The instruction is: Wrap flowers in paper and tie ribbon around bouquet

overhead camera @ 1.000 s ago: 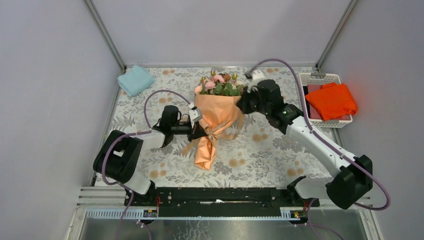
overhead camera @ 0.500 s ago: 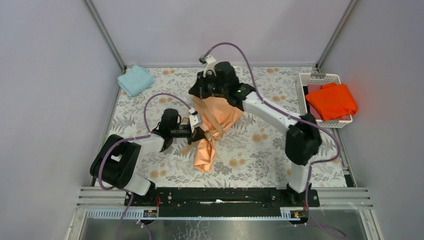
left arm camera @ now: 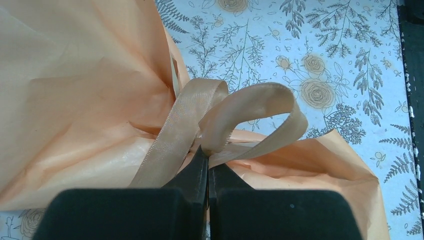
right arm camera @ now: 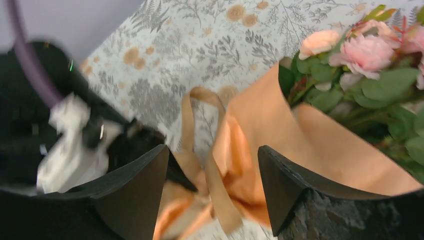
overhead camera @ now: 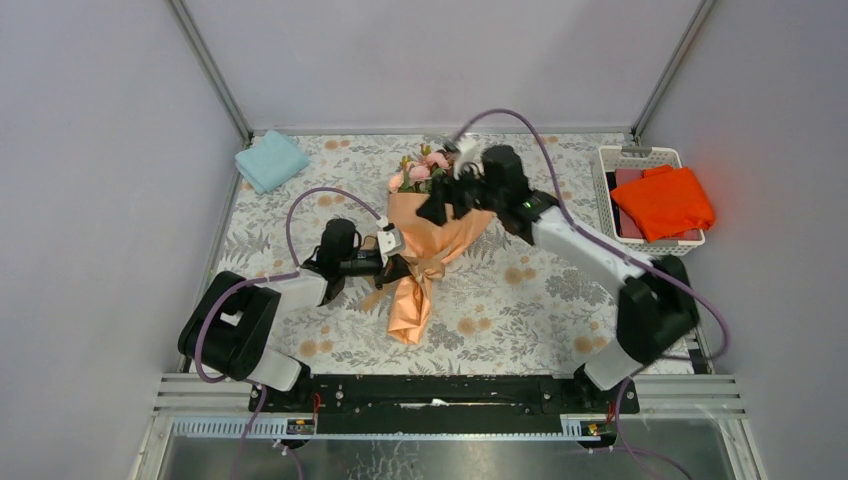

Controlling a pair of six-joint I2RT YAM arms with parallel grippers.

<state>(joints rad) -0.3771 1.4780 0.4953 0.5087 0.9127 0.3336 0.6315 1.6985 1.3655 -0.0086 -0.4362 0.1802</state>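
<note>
I'm seeing the bouquet (overhead camera: 425,240) lying on the table (overhead camera: 520,300), blooms toward the far edge. The ribbon (left arm camera: 220,115) is looping round its waist. The left gripper (left arm camera: 207,160) is pinching a loop there, jaws closed tight on it, arm reaching in low from the left. The right gripper (right arm camera: 212,150) is hovering over the bouquet's wide end, jaws gaping, gripping nothing, arm stretching across from the right.
</note>
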